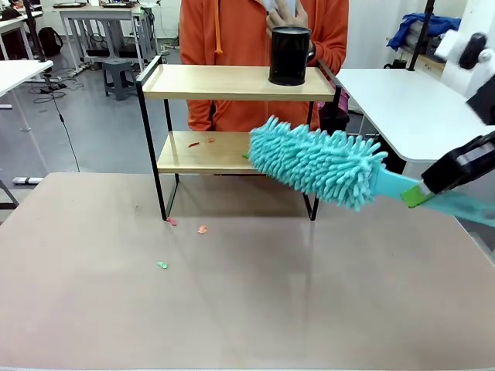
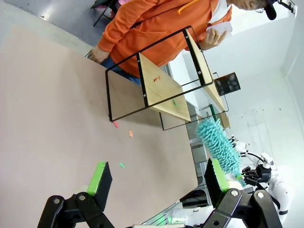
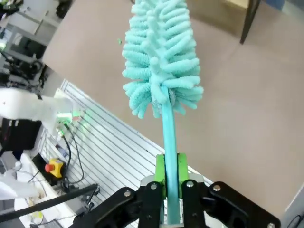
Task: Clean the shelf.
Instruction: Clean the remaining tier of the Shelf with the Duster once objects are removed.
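The shelf (image 1: 232,83) is a two-tier rack of light wooden boards on a black frame at the table's far side, seen also as the shelf (image 2: 161,85) in the left wrist view. Small coloured scraps (image 1: 193,144) lie on its lower board. My right gripper (image 1: 421,193) is shut on the handle of a turquoise fluffy duster (image 1: 313,161), whose head hangs in front of the lower board's right end. The right gripper (image 3: 171,173) clamps the duster (image 3: 159,52) handle between green pads. My left gripper (image 2: 156,178) stands open above the table with nothing in it.
A black cup (image 1: 289,56) stands on the top board, in front of the person in an orange hoodie behind the shelf. A few scraps (image 1: 202,229) lie on the brown table (image 1: 232,309). A white table (image 1: 410,108) stands at the right.
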Controlling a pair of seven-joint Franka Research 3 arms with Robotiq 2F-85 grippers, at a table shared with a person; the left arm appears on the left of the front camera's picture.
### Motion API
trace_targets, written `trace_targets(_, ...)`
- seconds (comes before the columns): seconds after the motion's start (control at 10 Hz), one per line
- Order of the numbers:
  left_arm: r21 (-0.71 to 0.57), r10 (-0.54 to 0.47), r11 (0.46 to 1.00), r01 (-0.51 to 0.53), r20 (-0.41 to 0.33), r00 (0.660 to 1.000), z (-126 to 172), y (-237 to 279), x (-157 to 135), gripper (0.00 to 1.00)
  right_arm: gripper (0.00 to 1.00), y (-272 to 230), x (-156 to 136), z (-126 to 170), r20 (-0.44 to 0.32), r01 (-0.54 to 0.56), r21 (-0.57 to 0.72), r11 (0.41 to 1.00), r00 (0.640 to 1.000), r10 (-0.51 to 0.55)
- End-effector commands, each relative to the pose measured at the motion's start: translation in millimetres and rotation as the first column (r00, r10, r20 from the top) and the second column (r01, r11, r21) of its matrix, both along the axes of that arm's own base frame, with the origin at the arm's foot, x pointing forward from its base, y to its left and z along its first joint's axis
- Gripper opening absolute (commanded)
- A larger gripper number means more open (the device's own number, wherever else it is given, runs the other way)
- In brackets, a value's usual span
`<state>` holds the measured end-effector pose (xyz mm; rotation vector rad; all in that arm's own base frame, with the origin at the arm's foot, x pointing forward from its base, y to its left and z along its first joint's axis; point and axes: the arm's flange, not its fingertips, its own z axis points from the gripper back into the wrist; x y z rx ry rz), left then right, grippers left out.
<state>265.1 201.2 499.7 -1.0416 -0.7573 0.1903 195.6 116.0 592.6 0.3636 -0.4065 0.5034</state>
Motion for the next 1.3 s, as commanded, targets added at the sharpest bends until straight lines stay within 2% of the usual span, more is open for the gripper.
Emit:
trace_targets(0.0,-0.007,-0.001,1.000,0.001,0.029,1.000,-1,-2,1,1.00,0.12,-3,12,-11,0.037,0.113,0.004,0.994,0.993,-0.113)
trace_targets(0.1,-0.007,-0.001,1.000,0.001,0.029,1.000,-1,-2,1,1.00,0.12,3,36,-17,-0.005,0.091,-0.011,0.996,0.996,-0.091)
trace_targets(0.3,-0.007,-0.001,1.000,0.001,0.029,1.000,-1,-2,1,1.00,0.12,15,72,-29,-0.026,0.160,-0.036,0.986,0.987,-0.161)
trace_targets(0.4,-0.007,-0.001,1.000,0.001,0.029,1.000,-1,-2,1,1.00,0.12,21,84,-36,-0.017,0.191,-0.032,0.981,0.981,-0.191)
trace_targets(0.5,-0.007,-0.001,1.000,0.001,0.029,1.000,-1,-2,1,1.00,0.00,26,96,-44,0.032,0.246,-0.004,0.969,0.969,-0.245)
trace_targets(0.8,-0.007,-0.001,1.000,0.001,0.029,1.000,-1,-2,1,1.00,0.00,38,117,-61,0.081,0.279,0.012,0.960,0.957,-0.279)
trace_targets(1.0,-0.007,-0.001,1.000,0.001,0.029,1.000,-1,-2,1,1.00,0.00,55,137,-78,0.052,0.267,0.012,0.964,0.962,-0.268)
trace_targets(1.2,-0.007,-0.001,1.000,0.001,0.029,1.000,-1,-2,1,1.00,0.00,79,160,-95,0.092,0.307,0.082,0.948,0.945,-0.314)
